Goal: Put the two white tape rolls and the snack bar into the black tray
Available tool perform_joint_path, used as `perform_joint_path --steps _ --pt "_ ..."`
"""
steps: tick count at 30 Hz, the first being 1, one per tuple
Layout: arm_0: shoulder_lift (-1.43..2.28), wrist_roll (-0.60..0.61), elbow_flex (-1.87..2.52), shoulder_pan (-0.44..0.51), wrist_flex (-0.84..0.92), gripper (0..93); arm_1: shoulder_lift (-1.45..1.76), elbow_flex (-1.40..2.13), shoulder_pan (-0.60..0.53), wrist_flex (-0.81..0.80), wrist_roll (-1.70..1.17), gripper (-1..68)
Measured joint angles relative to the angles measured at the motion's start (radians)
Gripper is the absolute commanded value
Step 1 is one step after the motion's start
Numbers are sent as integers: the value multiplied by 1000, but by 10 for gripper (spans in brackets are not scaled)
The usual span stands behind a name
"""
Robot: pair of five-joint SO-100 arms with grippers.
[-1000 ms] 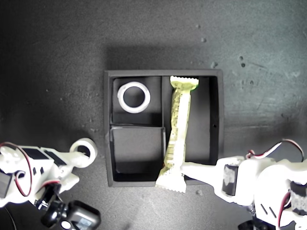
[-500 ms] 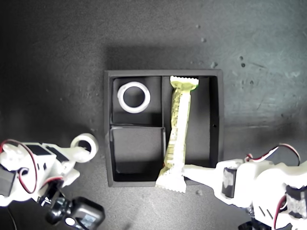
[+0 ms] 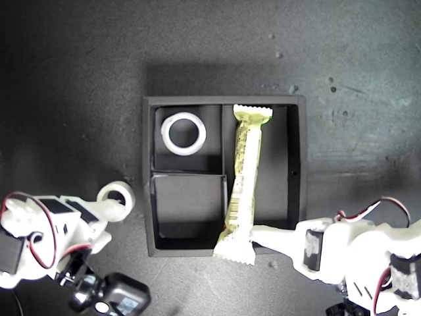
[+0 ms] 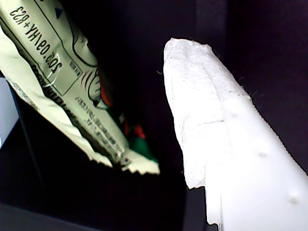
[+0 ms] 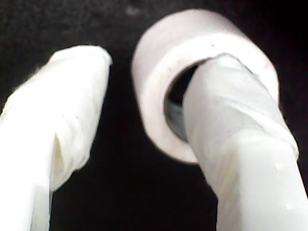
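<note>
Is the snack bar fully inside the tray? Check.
No. The snack bar's lower end overhangs the tray's front wall in the exterior view.

The exterior view looks straight down on the dark surface (image 3: pixel 79 79) from overhead, far enough back to get the whole tray (image 3: pixel 296 171) mid-frame and both arms along the bottom edge.

First wrist view rides my first hand (image 4: pixel 159 144) and sits super close, looking along a taped finger (image 4: pixel 211 130) at the serrated end of the bar (image 4: pixel 62 82). That's the same bar end the exterior view has at the tray's near wall.

Second wrist view is just as tight, looking along the two fingers of my second hand (image 5: pixel 139 125) at a roll (image 5: pixel 159 72), which the exterior view puts just outside the tray, on its left.
</note>
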Motion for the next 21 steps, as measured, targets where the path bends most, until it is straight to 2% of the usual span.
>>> perform_joint_path --steps 11,15,21 --pt "-89 -15 0 -20 -2 118 0 2 -14 0 0 260" --pt "-149 -34 -2 -25 -23 10 0 2 -18 0 0 253" --pt "-212 -95 -3 -55 -54 0 0 -58 -15 2 0 193"
